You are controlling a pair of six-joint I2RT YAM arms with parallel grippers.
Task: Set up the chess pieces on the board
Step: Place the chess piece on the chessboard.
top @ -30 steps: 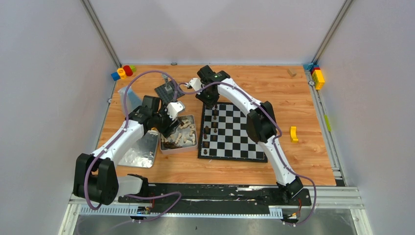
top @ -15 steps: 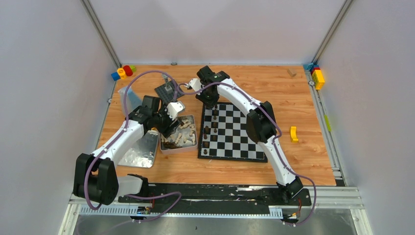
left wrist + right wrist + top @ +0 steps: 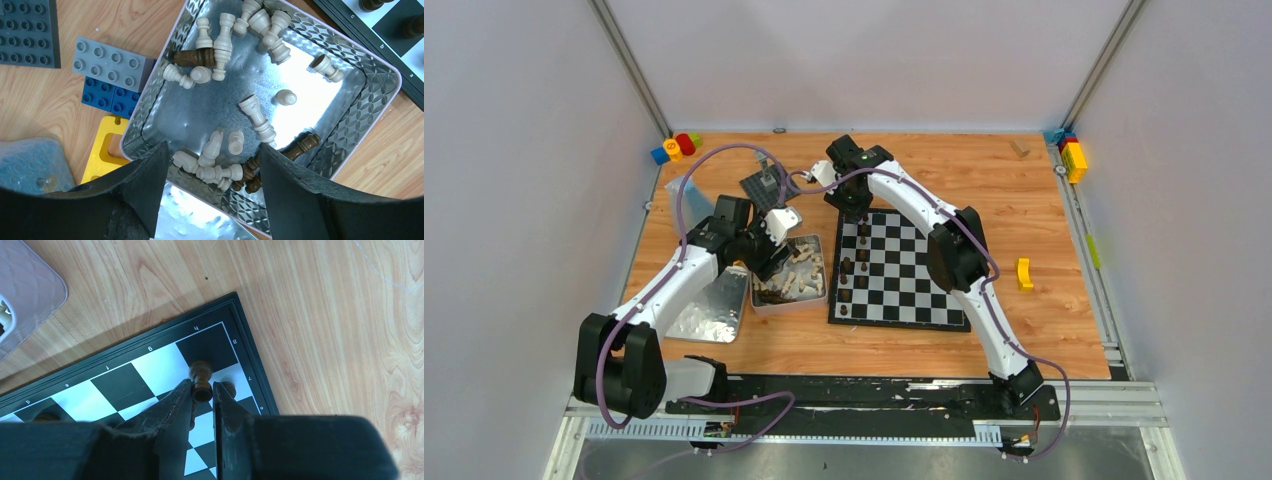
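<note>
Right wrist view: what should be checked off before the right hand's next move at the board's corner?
1. Right hand flanks a dark piece at the board's corner: ok.
2. Grip on that piece, firm or let go: cannot tell.
3. Square under its base: cannot tell, the hand hides it.
4. Room beside the neighbouring piece: not ok, it sits close against one finger.
5. Left hand open over the tin, holding nothing: ok.
</note>
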